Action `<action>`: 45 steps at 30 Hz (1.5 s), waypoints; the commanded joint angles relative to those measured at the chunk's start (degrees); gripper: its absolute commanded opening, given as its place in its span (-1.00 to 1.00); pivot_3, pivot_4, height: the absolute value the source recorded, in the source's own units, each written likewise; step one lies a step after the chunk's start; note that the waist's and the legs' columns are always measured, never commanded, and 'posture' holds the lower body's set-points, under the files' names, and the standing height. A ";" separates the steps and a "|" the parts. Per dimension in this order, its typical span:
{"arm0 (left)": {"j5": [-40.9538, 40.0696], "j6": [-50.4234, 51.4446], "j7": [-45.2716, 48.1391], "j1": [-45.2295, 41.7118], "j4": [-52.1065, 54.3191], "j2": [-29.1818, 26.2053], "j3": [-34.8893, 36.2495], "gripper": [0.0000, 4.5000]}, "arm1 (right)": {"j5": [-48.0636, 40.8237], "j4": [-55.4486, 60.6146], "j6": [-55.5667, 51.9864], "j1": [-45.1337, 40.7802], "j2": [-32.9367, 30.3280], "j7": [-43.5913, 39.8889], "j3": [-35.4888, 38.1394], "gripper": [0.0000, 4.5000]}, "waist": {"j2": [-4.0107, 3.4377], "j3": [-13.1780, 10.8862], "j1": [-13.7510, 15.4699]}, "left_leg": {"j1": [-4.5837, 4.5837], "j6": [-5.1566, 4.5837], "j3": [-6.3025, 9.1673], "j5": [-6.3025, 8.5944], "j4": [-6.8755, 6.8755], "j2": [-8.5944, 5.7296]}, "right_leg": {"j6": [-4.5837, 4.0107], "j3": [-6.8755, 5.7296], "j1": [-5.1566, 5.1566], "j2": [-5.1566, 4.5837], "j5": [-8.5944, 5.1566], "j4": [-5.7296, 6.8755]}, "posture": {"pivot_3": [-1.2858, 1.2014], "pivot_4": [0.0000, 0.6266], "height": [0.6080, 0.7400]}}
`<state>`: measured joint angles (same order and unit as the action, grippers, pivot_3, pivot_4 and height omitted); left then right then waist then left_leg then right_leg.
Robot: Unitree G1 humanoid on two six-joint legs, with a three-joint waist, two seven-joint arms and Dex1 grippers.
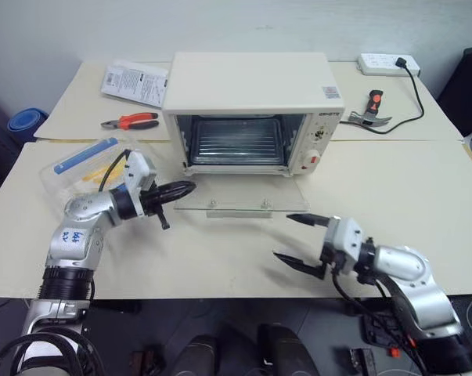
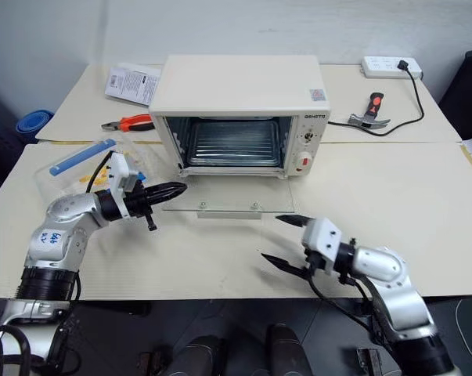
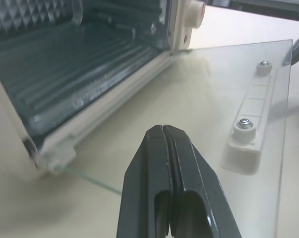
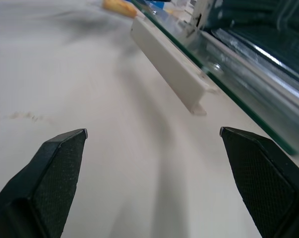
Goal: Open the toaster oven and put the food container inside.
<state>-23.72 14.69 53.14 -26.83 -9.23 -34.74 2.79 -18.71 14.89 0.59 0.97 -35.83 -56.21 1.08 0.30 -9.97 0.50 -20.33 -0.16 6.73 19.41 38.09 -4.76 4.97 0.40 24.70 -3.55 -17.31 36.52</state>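
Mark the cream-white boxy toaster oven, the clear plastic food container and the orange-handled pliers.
toaster oven [image 1: 247,78], left eye view, flat top panel
food container [image 1: 84,155], left eye view, blue clip strip
pliers [image 1: 135,121], left eye view, orange handle

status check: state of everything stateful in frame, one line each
toaster oven: door dropped fully open, flat on the table, nothing on the rack
food container: on the table left of the oven, not held
left gripper: shut, empty, tip at the door's left edge
right gripper: open, empty, in front of the door
power strip: one plug in
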 commanded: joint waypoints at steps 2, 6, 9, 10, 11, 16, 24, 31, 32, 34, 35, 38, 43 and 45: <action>3.02 -2.80 -2.34 7.24 5.64 -0.02 0.52 -0.99 | -6.83 2.49 3.82 8.19 -0.91 -1.37 10.41 1.00 | 0.00 0.00 0.03 | 0.12 0.00 -0.03 0.01 -0.07 0.02 | 0.00 0.05 -0.10 0.01 0.00 -0.02 | 0.03 -0.52 1.00; 3.33 -4.47 -6.90 14.82 8.84 2.43 2.98 -0.99 | -12.18 2.36 1.86 2.51 2.58 3.79 13.46 1.00 | 0.01 0.01 -0.50 | 0.26 0.00 -0.17 0.00 -0.04 0.10 | 0.01 0.14 -0.21 0.05 0.01 0.00 | 0.03 -0.52 1.00; 2.92 -6.02 -9.90 19.31 11.40 4.56 5.44 -0.99 | -14.97 1.86 0.10 -3.66 4.79 4.05 11.73 1.00 | -0.07 0.05 -0.48 | 0.35 0.03 -0.24 -0.02 -0.09 0.17 | -0.01 0.15 -0.22 0.08 0.03 0.03 | 0.03 -0.52 1.00; 2.17 -6.36 -10.95 20.93 12.86 5.44 6.78 -0.99 | -15.72 1.45 -0.20 -5.73 5.61 3.89 11.07 1.00 | -0.07 0.05 -0.42 | 0.33 0.04 -0.21 -0.02 -0.10 0.19 | -0.01 0.12 -0.22 0.09 0.03 0.03 | 0.03 -0.52 1.00; 0.68 -6.20 -12.67 22.76 14.69 6.60 9.03 -0.99 | -16.33 0.83 -0.38 -7.98 6.46 3.58 10.29 1.00 | -0.07 0.05 -0.48 | 0.30 0.07 -0.18 -0.01 -0.11 0.23 | -0.02 0.09 -0.19 0.11 0.03 0.02 | 0.03 -0.52 1.00; -7.38 -5.16 -25.07 32.87 23.80 13.66 24.18 -0.48 | -14.23 -4.00 3.16 -16.06 9.50 -0.77 5.68 1.00 | -0.01 0.03 -0.35 | 0.16 0.03 -0.18 0.03 -0.11 0.25 | -0.03 0.07 -0.08 0.11 0.04 -0.05 | 0.03 -0.52 1.00; -16.22 -1.52 -41.44 47.08 28.42 21.88 42.39 0.55 | -11.17 -10.40 11.45 -21.08 13.36 -6.93 1.12 1.00 | 0.04 0.02 0.08 | 0.18 -0.10 -0.25 0.15 0.02 0.23 | -0.03 0.08 -0.16 0.11 0.04 -0.12 | 0.03 -0.52 1.00; -26.22 11.33 -50.92 36.06 25.03 9.98 46.70 0.99 | -10.10 -12.21 13.12 -20.86 12.72 -8.85 0.61 1.00 | 0.14 0.07 1.67 | 0.19 -0.07 -0.09 0.13 0.10 0.21 | -0.05 0.00 -0.26 0.10 0.04 -0.07 | 0.03 -0.52 1.00; -27.19 13.91 -51.89 33.84 23.76 7.32 46.75 0.99 | -10.08 -12.40 13.10 -20.83 12.59 -8.97 0.74 1.00 | 0.19 0.10 1.58 | 0.17 -0.04 -0.06 0.12 0.11 0.21 | -0.05 -0.03 -0.24 0.11 0.05 -0.06 | 0.03 -0.52 1.00; -26.31 17.73 -51.23 29.75 20.86 1.32 44.97 0.99 | -10.22 -12.52 12.44 -20.48 12.21 -9.01 0.99 1.00 | 0.20 0.11 1.02 | 0.20 0.01 -0.08 0.14 0.10 0.22 | -0.08 -0.01 -0.22 0.12 0.06 -0.01 | 0.03 -0.52 1.00; -26.45 20.45 -51.94 28.02 19.23 -0.94 44.24 0.99 | -10.30 -12.49 12.30 -20.26 12.03 -9.18 1.02 1.00 | 0.18 0.10 0.78 | 0.19 0.01 -0.10 0.16 0.09 0.21 | -0.08 0.00 -0.20 0.12 0.07 -0.02 | 0.03 -0.52 1.00; -25.66 29.27 -55.49 18.22 10.17 -7.66 40.75 0.99 | -9.90 -12.13 11.99 -20.18 11.87 -9.28 0.09 1.00 | 0.15 0.09 0.27 | 0.20 -0.02 -0.22 0.19 -0.04 0.22 | -0.08 0.08 -0.09 0.15 0.07 -0.02 | 0.03 -0.52 1.00; -20.96 40.42 -60.78 7.45 -0.65 -12.47 35.24 0.99 | -9.25 -10.25 11.39 -19.69 12.16 -7.39 -0.74 1.00 | 0.15 0.09 -0.81 | 0.19 0.01 -0.20 0.20 -0.03 0.23 | -0.08 0.06 -0.04 0.17 0.06 0.05 | 0.03 -0.52 1.00; -19.94 41.31 -59.50 4.21 -3.04 -12.32 33.29 0.99 | -9.01 -9.56 11.02 -19.52 12.16 -6.41 -0.69 1.00 | 0.16 0.09 -0.81 | 0.19 0.01 -0.24 0.20 -0.03 0.23 | -0.08 0.08 0.00 0.17 0.06 0.30 | 0.03 -0.52 1.00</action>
<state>-44.95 55.33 -6.86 -21.16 -11.69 -45.96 36.38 -27.60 2.54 11.60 -18.59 -23.72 -63.54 0.17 0.46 -9.88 -0.31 -20.17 -0.14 6.50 19.61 38.08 -4.53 4.88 0.46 24.75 -3.38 -17.25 36.83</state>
